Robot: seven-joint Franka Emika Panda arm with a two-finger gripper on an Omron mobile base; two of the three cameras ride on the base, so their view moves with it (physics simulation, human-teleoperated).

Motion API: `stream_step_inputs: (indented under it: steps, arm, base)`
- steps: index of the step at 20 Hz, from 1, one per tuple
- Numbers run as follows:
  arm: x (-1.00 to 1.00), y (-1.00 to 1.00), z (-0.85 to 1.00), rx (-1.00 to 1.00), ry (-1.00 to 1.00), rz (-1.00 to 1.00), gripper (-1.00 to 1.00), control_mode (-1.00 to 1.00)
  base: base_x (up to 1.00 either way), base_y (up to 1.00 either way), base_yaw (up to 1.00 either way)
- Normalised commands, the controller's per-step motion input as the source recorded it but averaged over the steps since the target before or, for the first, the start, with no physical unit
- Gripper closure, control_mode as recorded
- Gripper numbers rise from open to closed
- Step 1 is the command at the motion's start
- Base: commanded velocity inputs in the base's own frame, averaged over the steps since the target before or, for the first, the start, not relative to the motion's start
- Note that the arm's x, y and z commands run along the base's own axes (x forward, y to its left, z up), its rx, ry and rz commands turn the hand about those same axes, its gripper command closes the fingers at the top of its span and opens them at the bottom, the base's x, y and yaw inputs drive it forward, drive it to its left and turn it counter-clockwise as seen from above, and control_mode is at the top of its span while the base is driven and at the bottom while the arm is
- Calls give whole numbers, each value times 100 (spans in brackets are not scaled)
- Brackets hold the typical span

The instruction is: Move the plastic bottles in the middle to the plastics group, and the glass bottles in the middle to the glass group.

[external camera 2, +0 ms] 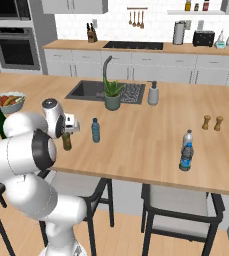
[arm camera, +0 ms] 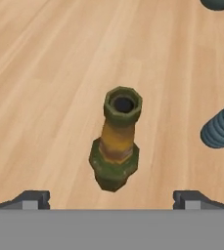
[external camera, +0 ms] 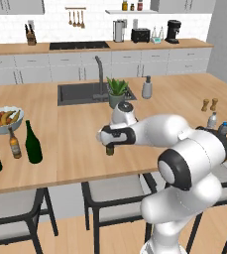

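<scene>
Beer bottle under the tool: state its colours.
Beer bottle: olive-green body and mouth, amber-yellow neck with a brownish band; clearest in the hand view.

Left base camera sitting behind white robot arm, looking forward and down across long wooden island counter toward grey back cabinets. Right base camera facing same counter from other side of arm, wall oven at upper left. Both taking in dark sink and potted green plant. Hand camera hovering close, looking steeply down on short olive-green beer bottle, counter wood behind.
</scene>
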Motion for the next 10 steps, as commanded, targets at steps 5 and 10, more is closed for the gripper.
stream_step_inputs:
  steps: [5,10]
  arm:
    - [9,6,-13,0,0,0,-100,-100]
    - [19,0,-6,0,0,0,-100,-100]
  base:
    - [0,0,0]
    - [0,0,0]
